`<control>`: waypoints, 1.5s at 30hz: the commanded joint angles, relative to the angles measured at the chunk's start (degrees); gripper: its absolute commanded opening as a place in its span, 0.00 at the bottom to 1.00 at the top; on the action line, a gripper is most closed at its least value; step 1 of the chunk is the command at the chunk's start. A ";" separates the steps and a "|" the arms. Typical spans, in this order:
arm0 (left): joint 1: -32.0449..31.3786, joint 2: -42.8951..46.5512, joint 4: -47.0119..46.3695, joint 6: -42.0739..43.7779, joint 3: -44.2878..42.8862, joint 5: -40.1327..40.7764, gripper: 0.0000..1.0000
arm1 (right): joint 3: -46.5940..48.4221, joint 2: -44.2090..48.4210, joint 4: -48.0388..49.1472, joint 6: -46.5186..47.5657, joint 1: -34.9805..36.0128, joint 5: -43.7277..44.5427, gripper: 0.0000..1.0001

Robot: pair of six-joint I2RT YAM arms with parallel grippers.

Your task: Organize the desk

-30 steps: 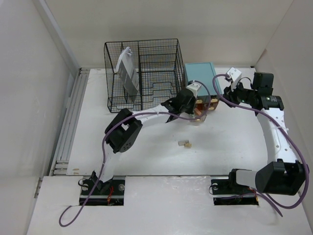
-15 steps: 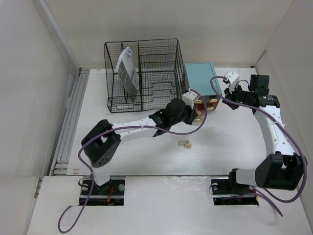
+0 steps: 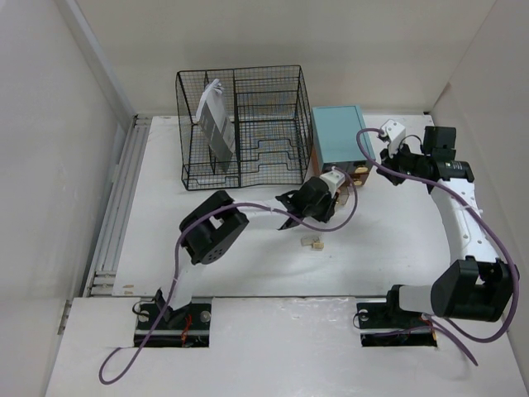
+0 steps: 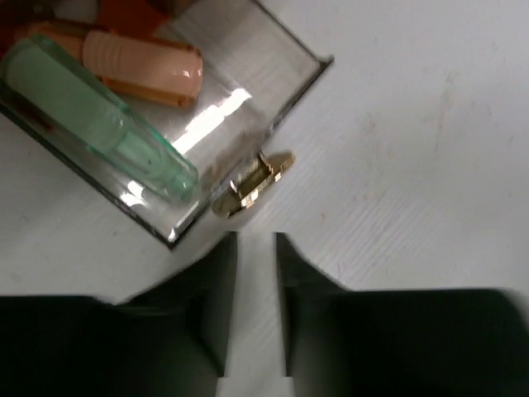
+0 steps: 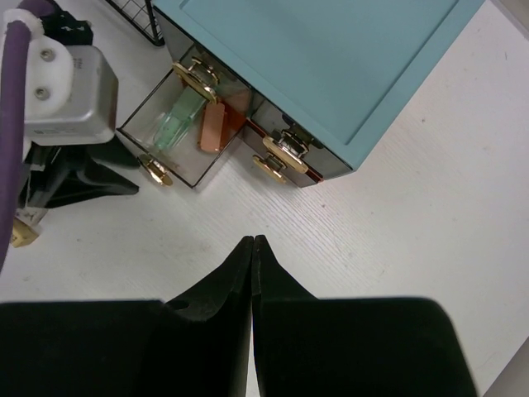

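The left tool (image 4: 254, 241), slightly spread, hovers just short of the gold knob (image 4: 252, 183) on the open drawer (image 4: 248, 74), nearer it than the right tool (image 5: 252, 241), pressed together.

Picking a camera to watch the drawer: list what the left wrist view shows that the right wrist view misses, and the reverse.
Left wrist only: the narrow gap between the fingers of the left gripper, just short of the gold knob.
Right wrist only: the teal box, its shut drawers, a wire basket corner, the left arm's camera, the shut right gripper.
Both: the open clear drawer, its knob, a green item, an orange one, the white desk.
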State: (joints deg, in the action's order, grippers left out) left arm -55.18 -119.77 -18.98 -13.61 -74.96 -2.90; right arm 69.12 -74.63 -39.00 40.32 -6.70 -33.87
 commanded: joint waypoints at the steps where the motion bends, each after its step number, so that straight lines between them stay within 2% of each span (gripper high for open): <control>1: 0.95 -0.29 -0.97 0.60 -6.07 2.89 0.27 | 0.57 0.45 1.83 0.55 -0.42 -1.29 0.07; 2: 1.47 -0.90 -0.97 0.60 -6.86 3.59 0.43 | 0.57 0.45 1.83 0.55 -0.42 -1.29 0.07; 3: 2.00 -2.04 -0.97 0.08 -8.26 4.73 0.48 | 0.57 0.45 1.83 0.55 -0.42 -1.29 0.07; 18: 4.82 -11.10 3.07 -3.71 -21.10 11.77 0.48 | 0.57 0.45 1.83 0.55 -1.47 -2.87 0.08; 22: 4.82 -8.92 1.33 -3.71 -18.13 7.83 0.48 | 0.05 -0.08 1.30 0.55 -1.47 -2.87 0.08; 24: 4.82 -3.85 -2.96 -3.71 -10.70 5.37 0.47 | 0.05 -0.69 1.30 0.55 -1.47 -2.87 0.08; 27: 4.29 3.89 -6.76 -4.23 -1.11 2.90 0.35 | -1.27 -1.22 1.83 0.55 -1.47 -2.87 0.06; 29: 3.59 8.21 -8.17 -4.93 3.13 1.40 0.19 | -1.97 -2.44 1.83 0.55 -1.47 -4.62 0.04; 30: 2.72 10.32 -8.18 -4.94 4.89 1.40 0.05 | -2.67 -2.45 0.96 -0.14 -1.47 -5.50 0.00; 31: 1.84 14.43 -9.05 -4.94 8.13 1.40 0.01 | -2.68 -3.32 0.95 -0.15 -1.47 -6.29 0.00; 38: -0.10 29.82 -6.95 -5.55 15.70 -0.79 0.00 | -6.45 -7.01 1.29 -9.54 -1.47 -17.19 0.01; 40: -0.63 33.53 -6.94 -6.08 18.34 -0.09 0.09 | -6.46 -8.77 1.30 -10.95 -1.47 -20.09 0.05; 41: -0.63 37.11 -5.81 -6.08 20.88 -0.09 0.20 | -7.67 -9.82 2.17 -13.48 -2.17 -20.71 0.09; 42: -1.42 38.97 -5.19 -6.08 22.04 1.30 0.34 | -7.69 -12.09 3.05 -15.07 -2.18 -21.67 0.12; 43: -1.42 40.82 -4.49 -6.08 23.18 1.31 0.57 | -8.73 -13.34 5.32 -16.66 -3.48 -22.20 0.17; 44: -2.03 42.67 -3.70 -6.08 24.23 2.01 0.66 | -10.39 -14.65 6.99 -20.41 -4.11 -22.73 0.27; 45: -2.56 46.69 -2.47 -6.08 26.68 3.15 0.73 | -11.37 -17.19 9.10 -22.63 -4.72 -23.26 0.32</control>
State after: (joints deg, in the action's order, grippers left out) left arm -56.60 -79.18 -23.81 -19.27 -52.21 -1.43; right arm 60.51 -87.68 -35.75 26.20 -9.13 -51.96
